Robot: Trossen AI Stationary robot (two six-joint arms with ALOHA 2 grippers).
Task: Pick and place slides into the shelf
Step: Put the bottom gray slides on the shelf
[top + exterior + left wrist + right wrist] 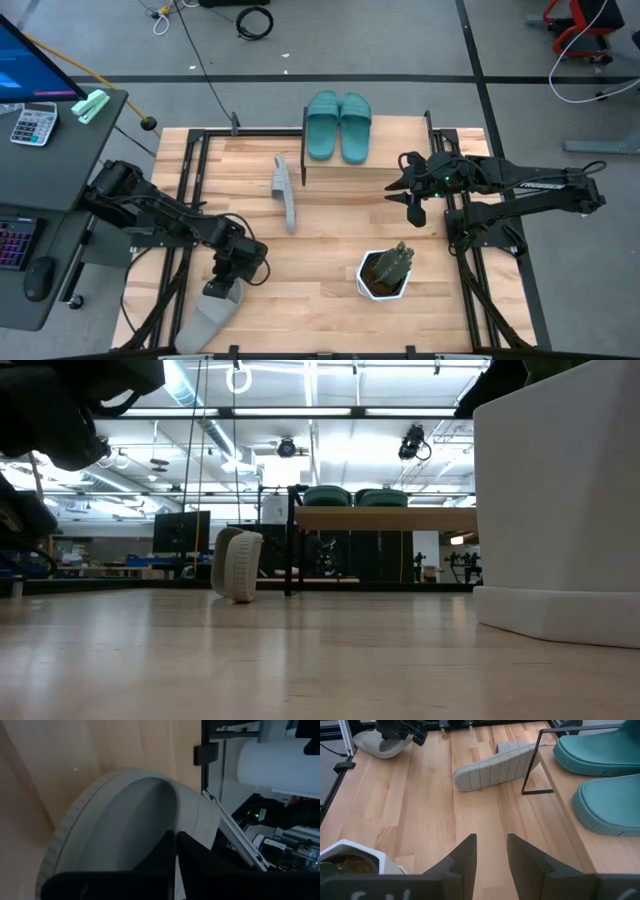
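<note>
**Two teal slides shelved, two grey slides outstanding**

High view: we are seeing both teal slides [338, 125] sitting on the shelf [362, 168], one grey slide [285, 193] lying on edge beside it. Left wrist view: left gripper [176, 857] is pinching the second grey slide [125, 825]. Right wrist view: right gripper [491, 854] is hovering, fingers spread.

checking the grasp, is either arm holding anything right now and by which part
The left end effector is shut on a grey sandal at the table's near left corner, gripping its strap end. The right end effector holds nothing.
</note>
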